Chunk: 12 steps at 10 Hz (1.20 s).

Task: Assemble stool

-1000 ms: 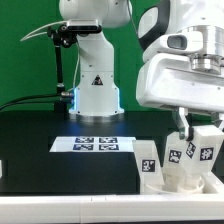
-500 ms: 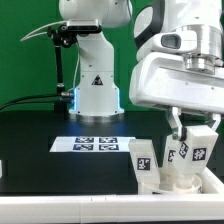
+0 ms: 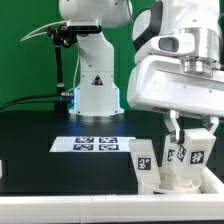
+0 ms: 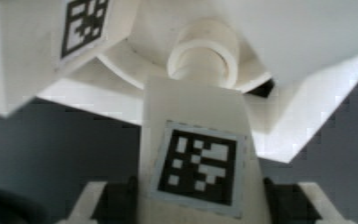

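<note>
My gripper (image 3: 190, 142) hangs over the table's front corner at the exterior view's right, shut on a white stool leg (image 3: 197, 155) with black-and-white tags. The leg's lower end meets the white seat (image 3: 180, 180) below it. A second tagged leg (image 3: 144, 161) stands up from the seat just to the exterior view's left. In the wrist view the held leg (image 4: 202, 150) fills the gap between my gripper's (image 4: 202, 205) two fingers (image 4: 105, 203), its rounded tip against the seat's underside (image 4: 309, 100). Two other legs rise beside it.
The marker board (image 3: 97, 143) lies flat on the black table in front of the robot's white base (image 3: 95, 88). A long white border rail (image 3: 70, 207) runs along the front edge. A green wall stands behind.
The gripper and its held leg have shifted slightly toward the exterior view's left. The standing legs and seat have also moved a little that way. The grip is unchanged.
</note>
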Each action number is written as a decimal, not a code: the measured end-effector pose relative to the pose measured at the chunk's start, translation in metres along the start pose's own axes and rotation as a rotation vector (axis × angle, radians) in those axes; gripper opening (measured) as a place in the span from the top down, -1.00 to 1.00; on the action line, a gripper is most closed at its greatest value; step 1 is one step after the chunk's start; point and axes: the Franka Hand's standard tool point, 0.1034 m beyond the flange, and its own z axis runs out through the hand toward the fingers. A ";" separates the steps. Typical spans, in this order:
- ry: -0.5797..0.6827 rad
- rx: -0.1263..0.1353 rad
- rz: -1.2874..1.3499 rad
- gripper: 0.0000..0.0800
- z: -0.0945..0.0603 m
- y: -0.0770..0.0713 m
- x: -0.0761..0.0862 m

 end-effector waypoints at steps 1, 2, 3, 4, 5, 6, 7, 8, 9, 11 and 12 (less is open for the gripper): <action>-0.002 0.000 0.005 0.19 0.001 0.000 -0.001; -0.003 0.000 0.005 0.19 0.002 0.000 -0.001; -0.006 -0.001 0.003 0.19 0.005 -0.001 -0.004; -0.006 -0.003 -0.002 0.19 0.010 -0.004 -0.007; 0.008 -0.001 0.002 0.19 0.011 -0.008 -0.006; 0.017 0.002 0.007 0.19 0.010 -0.012 -0.005; 0.017 0.002 0.016 0.19 0.010 -0.013 -0.005; 0.017 0.003 0.017 0.19 0.010 -0.014 -0.005; 0.017 0.003 0.016 0.19 0.010 -0.014 -0.005; 0.017 0.003 0.016 -0.34 0.010 -0.014 -0.005; 0.017 0.003 0.016 -0.34 0.010 -0.014 -0.005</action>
